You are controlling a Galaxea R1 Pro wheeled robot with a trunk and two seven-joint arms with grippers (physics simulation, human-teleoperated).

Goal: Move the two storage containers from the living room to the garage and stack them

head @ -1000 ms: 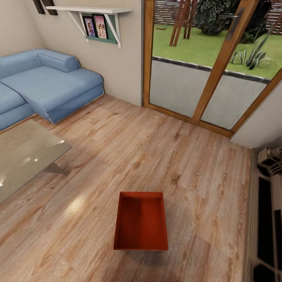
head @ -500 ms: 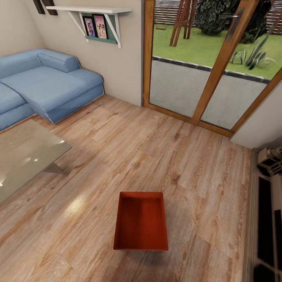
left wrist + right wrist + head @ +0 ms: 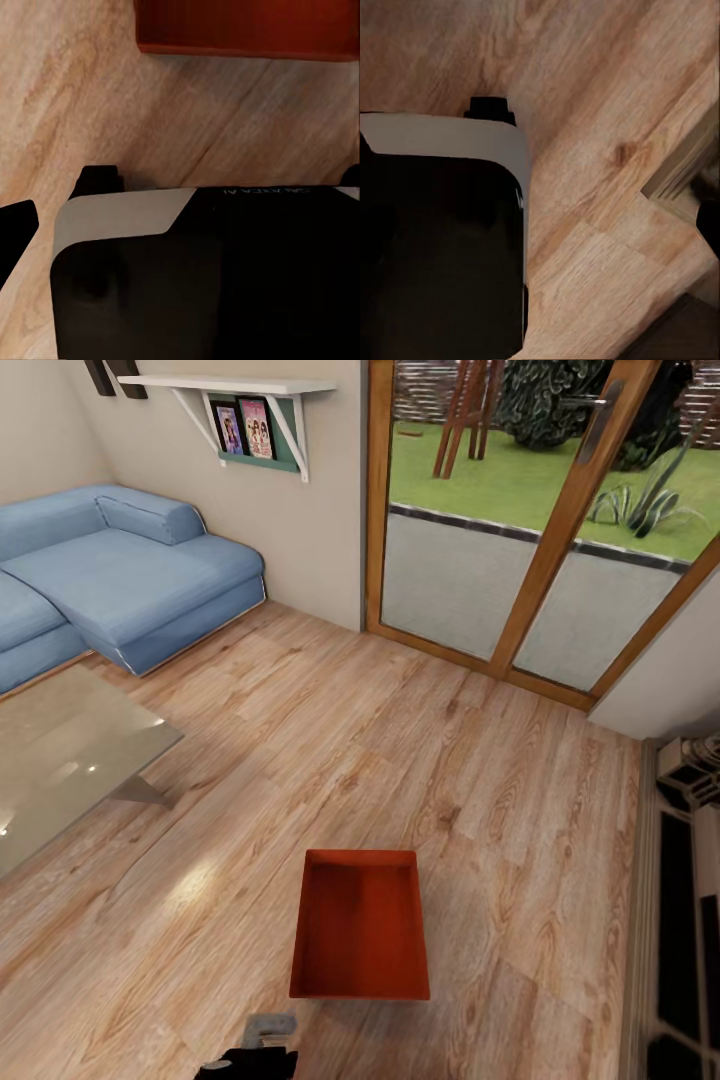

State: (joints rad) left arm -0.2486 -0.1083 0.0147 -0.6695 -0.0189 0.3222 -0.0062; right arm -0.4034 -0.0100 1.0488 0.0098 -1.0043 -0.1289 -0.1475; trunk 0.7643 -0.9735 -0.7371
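One storage container (image 3: 361, 927), an orange-red open-top bin, sits empty on the light wood plank floor of the living room, low in the middle of the head view. Its near wall (image 3: 247, 26) also shows in the left wrist view, beyond my own black-and-white body. A grey and black part of my left gripper (image 3: 262, 1042) pokes in at the bottom edge of the head view, just short of the bin's near left corner and apart from it. Its fingers are cut off by the frame. In the right wrist view a dark sliver at the frame edge is all I see of my right gripper (image 3: 709, 219).
A glass table (image 3: 60, 760) stands at the left and a blue sofa (image 3: 110, 575) behind it. Wood-framed glass doors (image 3: 540, 550) close the far side. A dark fireplace surround (image 3: 680, 920) runs along the right edge. Open plank floor (image 3: 400, 740) lies around the bin.
My left gripper has come up into the bottom edge of the head view. The bin and the camera have not moved.
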